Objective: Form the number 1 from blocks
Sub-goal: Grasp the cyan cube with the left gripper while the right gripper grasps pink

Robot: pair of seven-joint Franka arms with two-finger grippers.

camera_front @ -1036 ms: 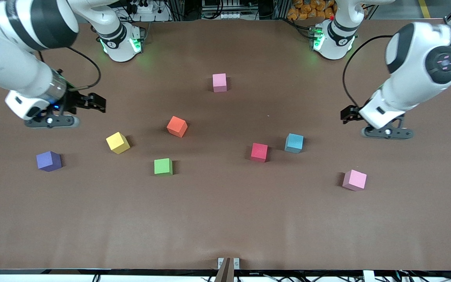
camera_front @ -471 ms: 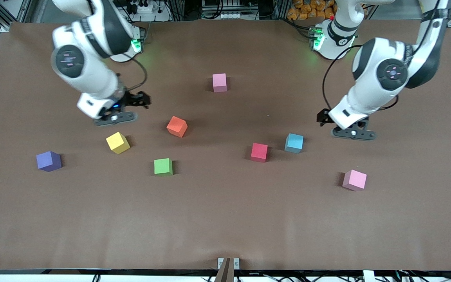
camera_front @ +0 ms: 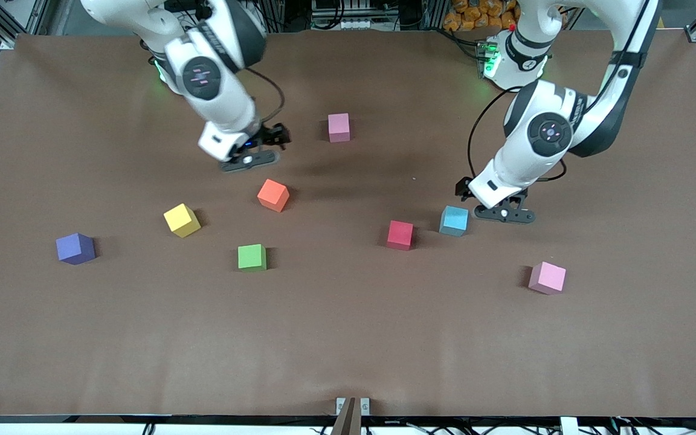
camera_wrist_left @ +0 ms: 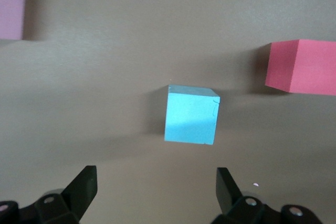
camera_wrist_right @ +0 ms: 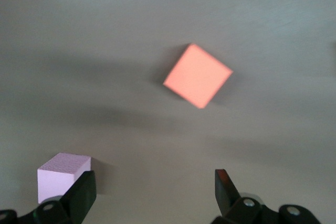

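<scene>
Nothing is arranged yet: my blocks lie scattered around the red block (camera_front: pixel 400 234). Left gripper (camera_front: pixel 501 214) hangs just beside the light blue block (camera_front: pixel 454 220), right gripper (camera_front: pixel 249 159) near the orange block (camera_front: pixel 273 195); both jaws wide open, empty.

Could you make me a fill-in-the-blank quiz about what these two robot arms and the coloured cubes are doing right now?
1. The left gripper hangs open beside the ____ cube.
2. The right gripper hangs open over the table between the pink cube and the ____ cube.
3. The red cube sits right beside the light blue cube, toward the ____ arm's end of it.
4. There are ____ pink cubes on the table.

Missing words: light blue; orange; right; two
</scene>
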